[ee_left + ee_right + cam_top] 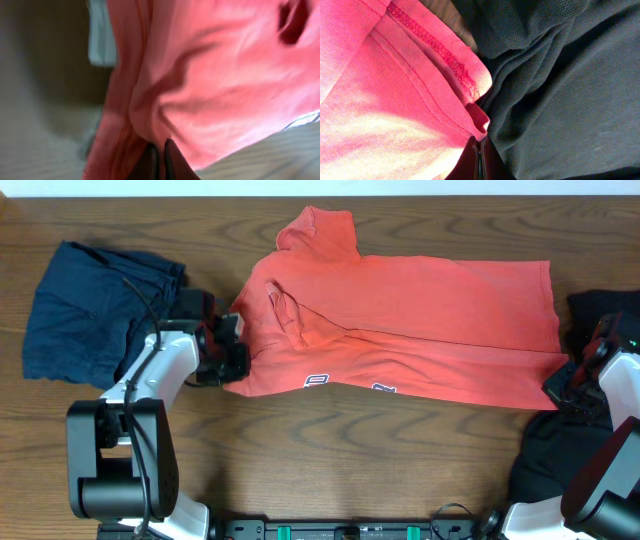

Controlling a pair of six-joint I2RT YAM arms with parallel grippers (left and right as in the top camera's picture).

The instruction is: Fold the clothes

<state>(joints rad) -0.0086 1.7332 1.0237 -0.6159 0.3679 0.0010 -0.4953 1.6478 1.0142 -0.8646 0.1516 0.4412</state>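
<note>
Coral T-shirt (400,320), long axis sideways, hem rightward

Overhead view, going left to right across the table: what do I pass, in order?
navy garment → left gripper → coral-red T-shirt → black garment

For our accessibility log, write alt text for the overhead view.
A coral-red T-shirt lies spread across a wooden table, the left gripper pinching its left edge and the right gripper its right hem. A navy garment lies left, a black garment right.
</note>
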